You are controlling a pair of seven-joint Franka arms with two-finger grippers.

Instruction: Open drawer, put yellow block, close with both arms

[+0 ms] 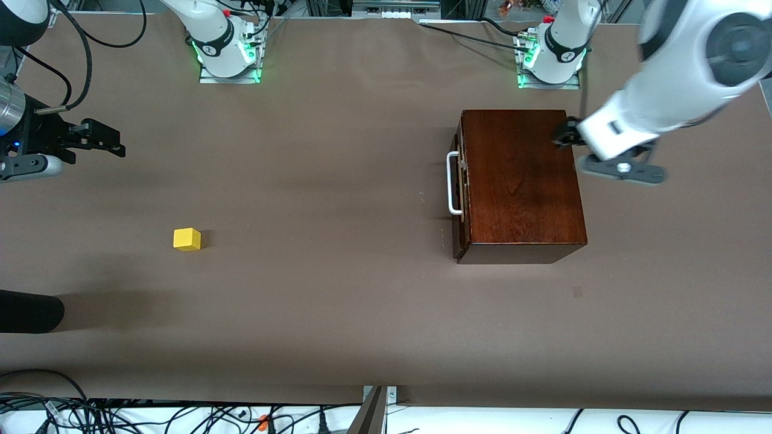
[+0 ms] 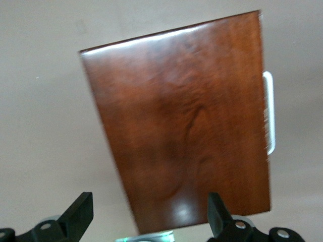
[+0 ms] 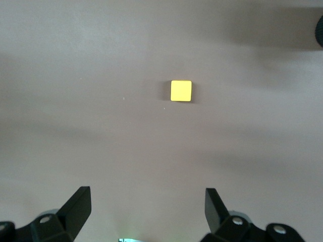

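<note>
The yellow block lies alone on the brown table toward the right arm's end. My right gripper hangs open and empty in the air over the table at that end, and the block lies some way ahead of its fingertips. The dark wooden box stands toward the left arm's end. Its drawer is shut, and the white handle sits close against the front. My left gripper is open and empty above the box's top edge on the side away from the handle.
Both arm bases stand along the table edge farthest from the front camera. A black rounded object juts in at the right arm's end, nearer the camera than the block. Cables lie past the near edge.
</note>
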